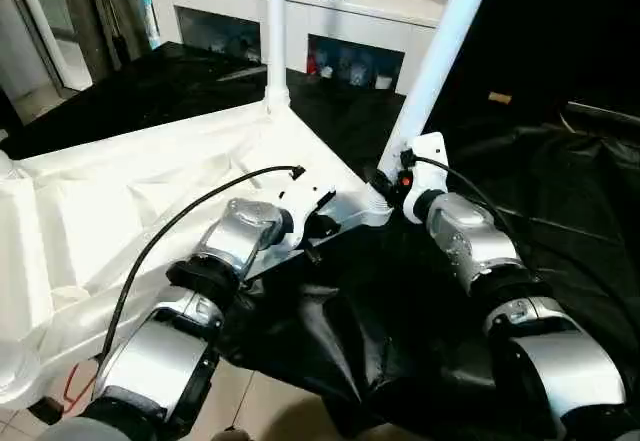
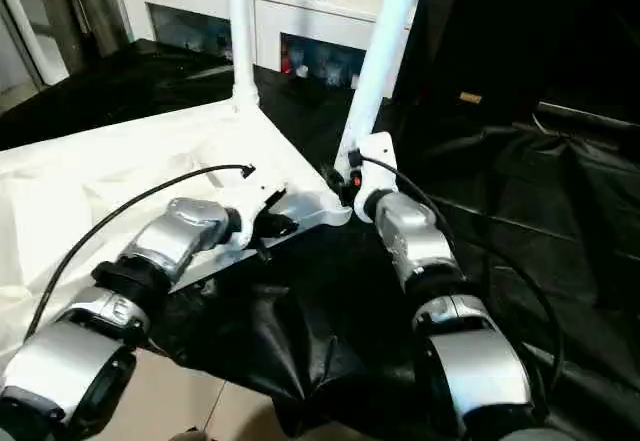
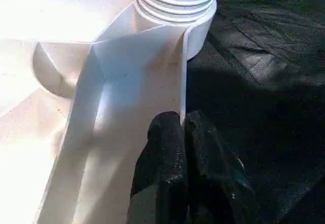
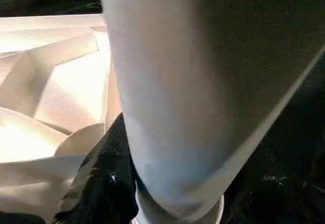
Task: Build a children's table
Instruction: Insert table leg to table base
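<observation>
The white tabletop [image 1: 150, 191] lies underside up on black cloth. One white leg [image 1: 276, 31] stands upright in its far corner socket. A second leg [image 1: 440, 51] leans in the near corner socket [image 1: 375, 206], and ribbed rings run round the outside of the socket. My left gripper [image 1: 322, 223] is shut on the tabletop's thin rim [image 3: 182, 71] just short of that corner, black fingers [image 3: 162, 148] pinching the edge. My right gripper [image 1: 385, 183] is shut on the leaning leg's base [image 4: 167, 107], with one black finger [image 4: 101, 178] against its side.
A black cloth [image 1: 500, 161] covers the work surface and hangs over its front edge above the tiled floor [image 1: 250, 401]. A white cabinet [image 1: 330, 11] with glass doors stands behind. A black cable [image 1: 190, 211] loops over my left forearm.
</observation>
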